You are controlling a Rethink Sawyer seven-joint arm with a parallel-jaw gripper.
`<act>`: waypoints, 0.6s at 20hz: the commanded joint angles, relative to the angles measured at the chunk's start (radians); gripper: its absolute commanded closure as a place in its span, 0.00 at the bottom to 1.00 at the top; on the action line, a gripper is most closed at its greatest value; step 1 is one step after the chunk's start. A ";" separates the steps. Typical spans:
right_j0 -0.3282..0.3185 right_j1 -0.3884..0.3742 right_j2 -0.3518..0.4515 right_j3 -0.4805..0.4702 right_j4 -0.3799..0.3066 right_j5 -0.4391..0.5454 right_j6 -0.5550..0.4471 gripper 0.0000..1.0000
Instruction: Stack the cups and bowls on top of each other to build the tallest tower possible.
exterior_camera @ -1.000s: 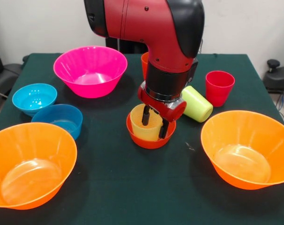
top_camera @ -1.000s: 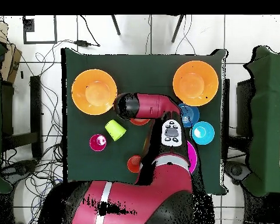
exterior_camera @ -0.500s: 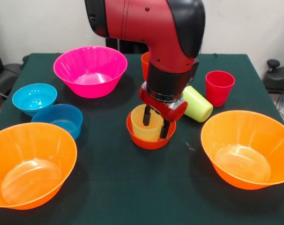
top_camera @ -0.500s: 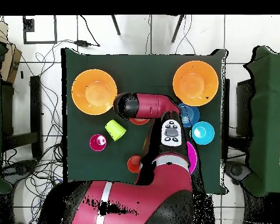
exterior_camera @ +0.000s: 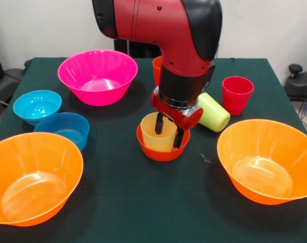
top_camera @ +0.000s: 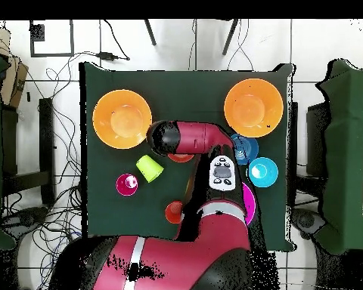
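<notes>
The ribbed pale yellow cup stands upright in the small red-orange bowl at the table's middle. My gripper hangs over the cup's right side, one finger inside the cup and one outside, apart from its wall; it is open. The lime green cup lies on its side just right of the gripper. The red-pink cup stands further right. The orange cup is mostly hidden behind the arm. In the overhead view the arm hides the gripper, and only a part of the red-orange bowl shows.
The magenta bowl is at the back left. The light blue bowl and the darker blue bowl sit at the left. Two large orange bowls stand at the front left and front right.
My gripper has not moved, and the yellow cup stays put in the red-orange bowl. Nothing else has moved.
</notes>
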 commanded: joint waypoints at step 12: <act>-0.040 -0.227 0.145 0.090 0.010 0.139 -0.119 0.00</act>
